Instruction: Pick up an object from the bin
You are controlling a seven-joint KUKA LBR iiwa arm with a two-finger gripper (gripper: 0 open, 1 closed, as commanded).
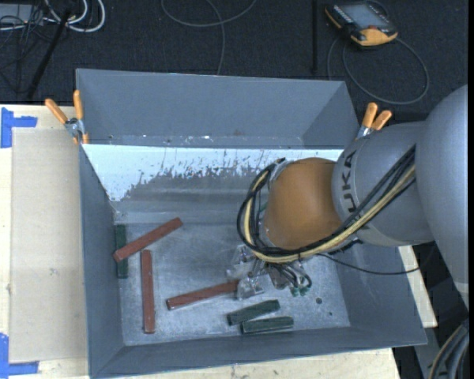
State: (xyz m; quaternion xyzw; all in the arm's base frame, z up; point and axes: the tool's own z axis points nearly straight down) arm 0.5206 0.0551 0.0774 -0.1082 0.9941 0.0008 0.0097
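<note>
At the far left of the bin (95,251) we see a dark green bar (121,253) lying along the foot of the left wall. A slanted brown stick (148,238) lies across its upper end. Just right of the bar, an upright brown stick (148,292) runs down toward the near wall; its top is close under the slanted one.

Further right, near the middle of the floor, a third brown stick (199,296) lies almost level, its right end a little higher. That right end reaches the gripper (253,281), which is low over the floor there. We cannot tell whether the gripper is apart, together or clamped on the stick, since the metal parts run together at that spot.

Just below the gripper two more green bars lie nearly parallel and close together, the upper bar (253,313) tilted and the lower bar (267,325) level.

Above the gripper sits the orange cover (300,200), ringed by cables, and the grey arm (395,188) comes in from the right.
</note>
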